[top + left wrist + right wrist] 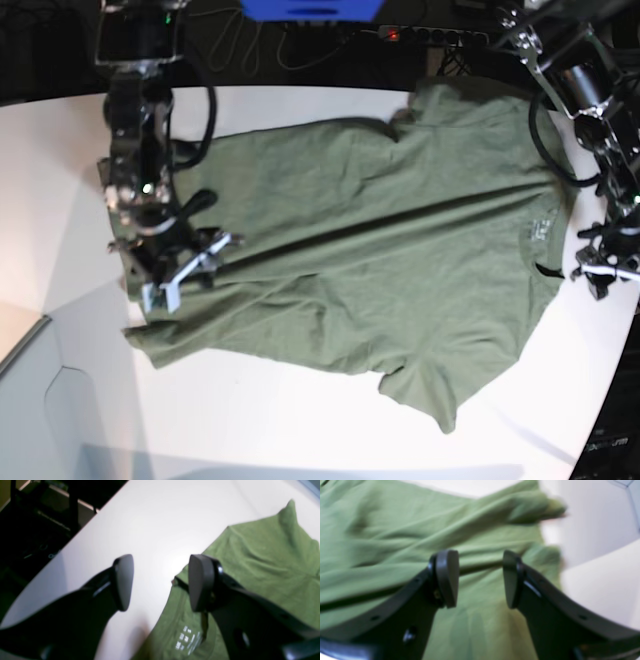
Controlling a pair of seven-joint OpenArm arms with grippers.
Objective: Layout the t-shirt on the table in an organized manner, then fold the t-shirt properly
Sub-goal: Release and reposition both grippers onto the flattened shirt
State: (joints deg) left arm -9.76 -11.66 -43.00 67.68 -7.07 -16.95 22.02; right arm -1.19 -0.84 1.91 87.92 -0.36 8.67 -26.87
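Across the table [300, 430] the t-shirt [380, 270] lies spread flat but wrinkled. Both grippers, right [480, 580] over the hem and left [160, 582] beside the collar, stand open and empty, probably ready to smooth it.

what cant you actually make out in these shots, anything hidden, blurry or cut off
- Neck label of the t-shirt: left wrist view, print too blurred to read; base view, too small.
- Shirt hem: base view, partly covered by the right claw.
- Hem folds: right wrist view, motion blur.
- Left arm: base view, cut off by the frame edge beside the left claw.
- Table: corners cut off.
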